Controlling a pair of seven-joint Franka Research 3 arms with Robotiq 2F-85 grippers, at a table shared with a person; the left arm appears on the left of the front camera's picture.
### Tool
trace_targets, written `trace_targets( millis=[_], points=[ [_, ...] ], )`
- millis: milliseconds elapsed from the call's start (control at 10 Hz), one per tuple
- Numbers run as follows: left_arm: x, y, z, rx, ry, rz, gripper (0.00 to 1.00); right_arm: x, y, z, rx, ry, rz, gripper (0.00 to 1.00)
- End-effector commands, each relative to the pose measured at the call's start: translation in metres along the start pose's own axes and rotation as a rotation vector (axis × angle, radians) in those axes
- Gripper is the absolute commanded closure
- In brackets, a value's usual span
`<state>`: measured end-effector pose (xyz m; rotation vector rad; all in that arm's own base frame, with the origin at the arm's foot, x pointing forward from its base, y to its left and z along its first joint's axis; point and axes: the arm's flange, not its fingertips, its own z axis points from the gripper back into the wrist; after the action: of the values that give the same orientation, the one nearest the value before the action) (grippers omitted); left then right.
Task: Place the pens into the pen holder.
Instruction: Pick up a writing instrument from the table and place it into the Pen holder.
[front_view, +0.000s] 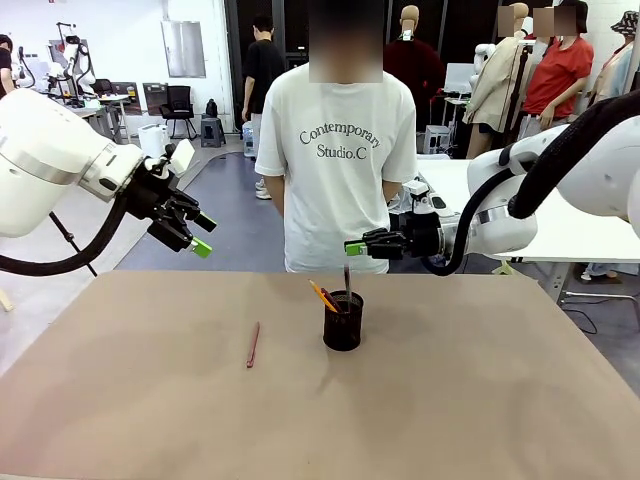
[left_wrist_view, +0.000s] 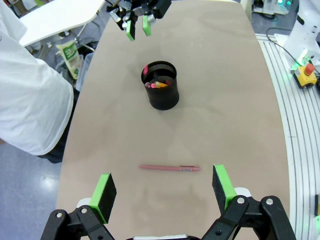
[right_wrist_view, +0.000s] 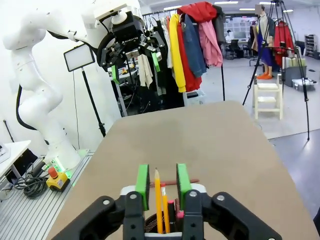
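The black mesh pen holder (front_view: 343, 325) (left_wrist_view: 161, 95) stands mid-table with a yellow-orange pencil (front_view: 322, 295) (right_wrist_view: 158, 200) and a black marker (front_view: 347, 283) upright inside it. A thin reddish-brown pen (front_view: 253, 344) (left_wrist_view: 170, 168) lies flat on the table to the holder's left. My right gripper (front_view: 356, 245) (left_wrist_view: 138, 27) (right_wrist_view: 162, 185) hovers just above the holder, its jaws slightly parted and holding nothing. My left gripper (front_view: 203, 235) (left_wrist_view: 164, 187) is wide open, high above the table's left side, looking down over the lying pen.
A person in a white T-shirt (front_view: 345, 170) stands at the far edge of the brown table (front_view: 480, 400), hands out of sight. A red stop button (left_wrist_view: 308, 68) sits on the rail beside the table.
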<state>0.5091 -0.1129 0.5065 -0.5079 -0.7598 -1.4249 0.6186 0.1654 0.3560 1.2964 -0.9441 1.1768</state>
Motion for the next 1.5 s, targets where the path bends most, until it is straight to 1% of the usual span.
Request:
trace_targets(
  millis=[0, 100, 500, 900, 1000, 1200, 1400],
  points=[
    [0.002, 0.001, 0.002, 0.001, 0.014, 0.01, 0.0, 0.006, -0.001, -0.003, -0.027, -0.023, 0.004, 0.2],
    [0.002, 0.001, 0.002, 0.001, 0.014, 0.01, 0.0, 0.008, 0.001, -0.003, -0.026, -0.025, 0.007, 0.0],
    [0.002, 0.001, 0.002, 0.001, 0.014, 0.01, 0.0, 0.015, 0.004, 0.005, -0.019, -0.03, 0.021, 0.0],
    [0.002, 0.001, 0.002, 0.001, 0.014, 0.01, 0.0, 0.02, 0.012, 0.012, -0.028, -0.011, 0.022, 0.0],
    [0.002, 0.001, 0.002, 0.001, 0.014, 0.01, 0.0, 0.016, 0.003, 0.011, -0.015, -0.004, 0.025, 0.0],
    [0.002, 0.001, 0.002, 0.001, 0.014, 0.01, 0.0, 0.018, 0.003, 0.013, -0.018, -0.003, 0.027, 0.0],
    [0.002, 0.001, 0.002, 0.001, 0.014, 0.01, 0.0, 0.032, 0.027, 0.044, 0.003, 0.125, -0.004, 0.0]
  ],
)
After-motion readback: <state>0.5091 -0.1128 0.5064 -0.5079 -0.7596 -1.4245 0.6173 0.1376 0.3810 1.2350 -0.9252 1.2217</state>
